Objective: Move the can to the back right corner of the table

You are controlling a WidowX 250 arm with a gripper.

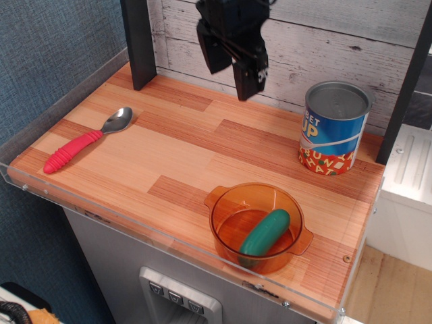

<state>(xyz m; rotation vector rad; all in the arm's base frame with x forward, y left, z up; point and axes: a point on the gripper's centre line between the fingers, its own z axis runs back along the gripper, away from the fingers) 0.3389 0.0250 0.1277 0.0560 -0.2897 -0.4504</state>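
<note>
The can [335, 128] stands upright near the back right corner of the tabletop [196, 162], close to the whitewashed plank wall [304, 40] behind it and just beside a dark post [405, 88] at the right edge. In front of the can, toward the near right edge, sits an orange see-through bowl [258, 226] with small side handles, and a green, cucumber-shaped piece [264, 231] lies slanted inside it. Bowl and can are apart, with bare wood between them. On the far left a spoon [88, 140] with a red ribbed handle and a metal bowl lies flat, well apart from everything else. Another dark post [138, 40] rises at the back left. A clear rim [135, 226] runs along the front edge. The end effector [233, 64] hangs above the back middle of the tabletop, well to the left of the can, its two dark fingers parted with a visible gap, holding and touching nothing.
</note>
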